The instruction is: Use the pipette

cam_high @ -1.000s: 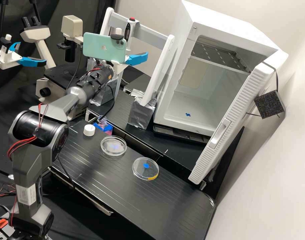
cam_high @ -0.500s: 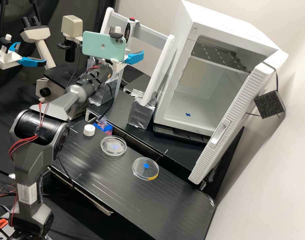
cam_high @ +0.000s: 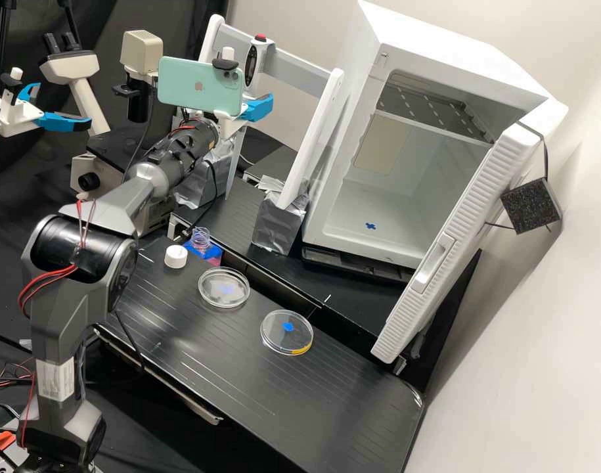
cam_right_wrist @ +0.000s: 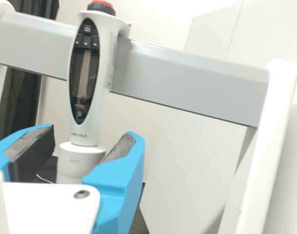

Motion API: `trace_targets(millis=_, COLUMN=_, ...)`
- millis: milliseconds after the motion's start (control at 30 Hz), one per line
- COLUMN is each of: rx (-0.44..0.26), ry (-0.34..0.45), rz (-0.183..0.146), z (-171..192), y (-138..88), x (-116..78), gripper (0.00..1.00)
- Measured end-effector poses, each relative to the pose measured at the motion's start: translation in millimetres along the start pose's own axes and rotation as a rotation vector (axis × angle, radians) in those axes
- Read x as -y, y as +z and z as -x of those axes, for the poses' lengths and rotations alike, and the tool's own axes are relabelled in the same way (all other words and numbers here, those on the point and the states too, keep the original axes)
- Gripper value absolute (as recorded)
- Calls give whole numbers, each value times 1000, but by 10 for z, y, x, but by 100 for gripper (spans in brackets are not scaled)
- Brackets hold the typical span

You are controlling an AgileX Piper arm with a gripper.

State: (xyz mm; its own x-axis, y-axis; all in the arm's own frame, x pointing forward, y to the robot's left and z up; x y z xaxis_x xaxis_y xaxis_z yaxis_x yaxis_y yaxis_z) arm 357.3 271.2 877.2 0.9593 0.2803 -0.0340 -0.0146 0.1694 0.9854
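While the gripper (cam_high: 259, 109) gapes, pipette (cam_right_wrist: 85, 80) (red-topped), just ahead

The black bench (cam_high: 274, 387) bears a white cap (cam_high: 176, 257); a clear dish (cam_high: 215, 295); a yellow-marked dish (cam_high: 284, 338); a foil-footed stand (cam_high: 317, 131).

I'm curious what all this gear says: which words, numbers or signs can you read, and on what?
Pipette, front and side: print too small to read.
White label on the robot's arm: too small to read.
Phone: a fruit-shaped sign, no readable words.
I can quote no word or number with confidence.
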Motion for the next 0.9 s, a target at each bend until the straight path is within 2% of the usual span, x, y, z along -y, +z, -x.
trace_targets(millis=500, rx=-1, ry=-19, rz=1, z=-32, y=-3, x=86, gripper=0)
trace_targets(millis=900, rx=0, ry=-15, rz=1, z=-33, y=-2, x=85, gripper=0)
